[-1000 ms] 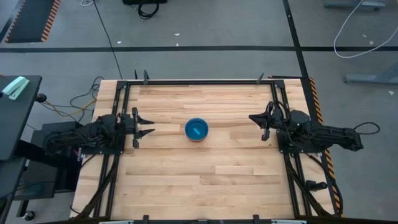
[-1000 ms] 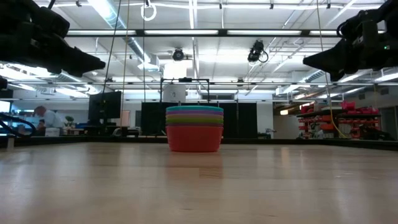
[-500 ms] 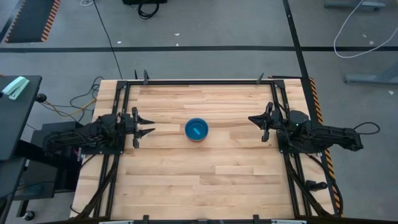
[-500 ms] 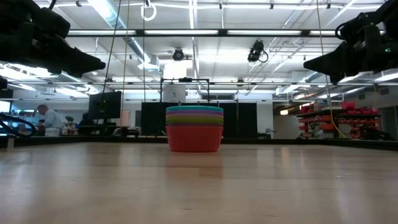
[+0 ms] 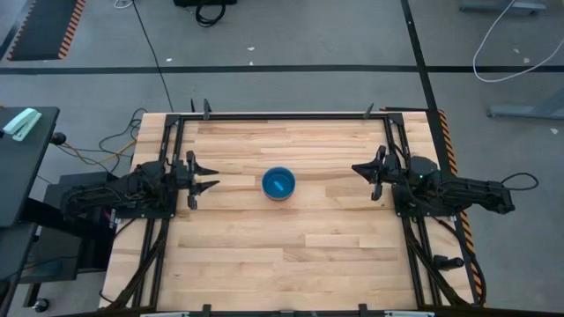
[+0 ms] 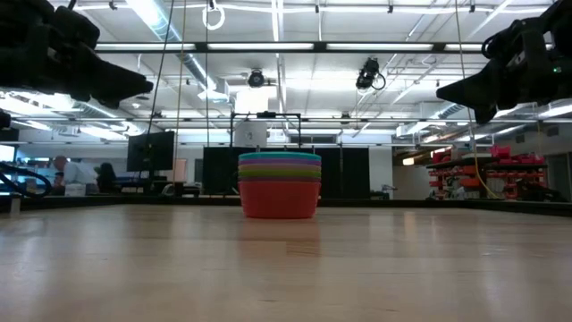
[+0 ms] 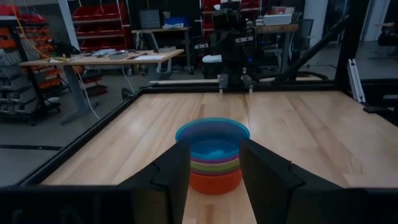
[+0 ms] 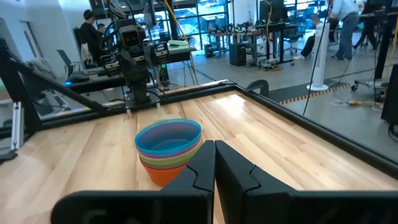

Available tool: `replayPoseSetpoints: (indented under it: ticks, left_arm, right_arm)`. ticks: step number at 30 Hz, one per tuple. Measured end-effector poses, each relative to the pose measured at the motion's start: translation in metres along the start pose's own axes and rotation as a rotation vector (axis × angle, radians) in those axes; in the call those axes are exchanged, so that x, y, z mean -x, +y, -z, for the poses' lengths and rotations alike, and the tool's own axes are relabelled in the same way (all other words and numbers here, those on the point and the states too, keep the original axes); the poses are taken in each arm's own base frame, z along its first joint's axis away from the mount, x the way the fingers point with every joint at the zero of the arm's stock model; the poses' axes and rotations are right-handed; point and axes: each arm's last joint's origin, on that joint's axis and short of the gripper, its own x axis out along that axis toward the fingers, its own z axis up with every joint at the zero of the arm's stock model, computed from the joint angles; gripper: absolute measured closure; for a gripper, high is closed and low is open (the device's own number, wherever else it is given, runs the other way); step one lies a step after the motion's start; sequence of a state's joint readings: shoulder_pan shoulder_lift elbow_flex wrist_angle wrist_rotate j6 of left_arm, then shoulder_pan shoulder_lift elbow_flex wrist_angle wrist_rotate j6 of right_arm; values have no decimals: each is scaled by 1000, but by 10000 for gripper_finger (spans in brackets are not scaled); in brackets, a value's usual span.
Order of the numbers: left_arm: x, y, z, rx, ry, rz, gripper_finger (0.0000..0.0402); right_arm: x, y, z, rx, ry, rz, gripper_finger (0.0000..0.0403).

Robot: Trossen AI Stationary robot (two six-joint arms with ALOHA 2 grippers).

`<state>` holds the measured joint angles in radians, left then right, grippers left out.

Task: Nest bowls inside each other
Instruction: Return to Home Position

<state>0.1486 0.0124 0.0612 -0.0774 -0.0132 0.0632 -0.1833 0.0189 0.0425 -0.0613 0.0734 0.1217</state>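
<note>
The bowls stand nested in one upright stack [image 5: 278, 183] at the middle of the table, the blue one on top and the orange one at the bottom, resting on the wood [image 6: 280, 184]. Between them the low view shows purple, green, yellow and pink rims. My left gripper [image 5: 215, 177] hovers open near the table's left edge, pointing at the stack [image 7: 212, 155], well short of it. My right gripper [image 5: 356, 167] hovers shut near the right edge, also pointing at the stack [image 8: 168, 151]. Both are raised above the table [image 6: 134, 89] [image 6: 442, 89].
A black metal frame [image 5: 282, 114] runs round the wooden tabletop. Bare wood lies on all sides of the stack, between it and both grippers. In the room beyond the table stand benches, shelves and people.
</note>
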Motion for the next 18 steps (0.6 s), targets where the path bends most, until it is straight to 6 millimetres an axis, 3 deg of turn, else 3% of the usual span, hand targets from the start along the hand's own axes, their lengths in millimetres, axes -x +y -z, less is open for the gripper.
replayPoseSetpoints:
  ticks: [18]
  left_arm:
    - [0, 0, -2, 0, -11, -1, 260]
  right_arm:
    - [0, 0, 0, -7, 0, 0, 387]
